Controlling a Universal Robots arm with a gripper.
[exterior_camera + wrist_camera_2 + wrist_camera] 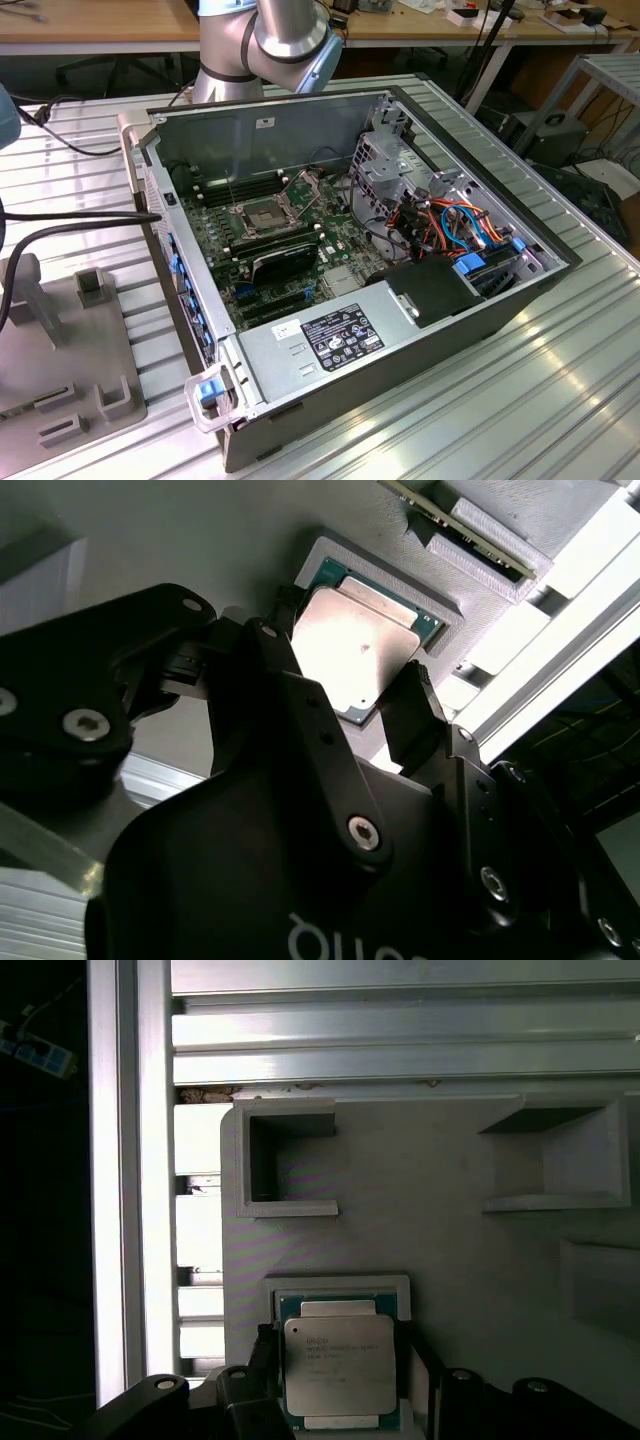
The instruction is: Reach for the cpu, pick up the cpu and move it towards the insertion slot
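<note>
Ribbed aluminium counter point(560, 400). An open computer case point(400, 340) lies on it, and the insertion slot point(258, 215) sits on the board inside with its dark centre showing.

In both wrist views, the cpu point(338, 1360) lies flat, metal face up, in a shallow square recess of a grey plastic block point(420, 1210). The recess likely keeps it square for a clean grab.

The tool point(345, 670) is spread and straddles the chip. Its fingers point(420, 1365) sit low at the recess rim, just beside opposite edges, probably to pinch the sides. Contact is unclear. The chip is not yet lifted.
</note>
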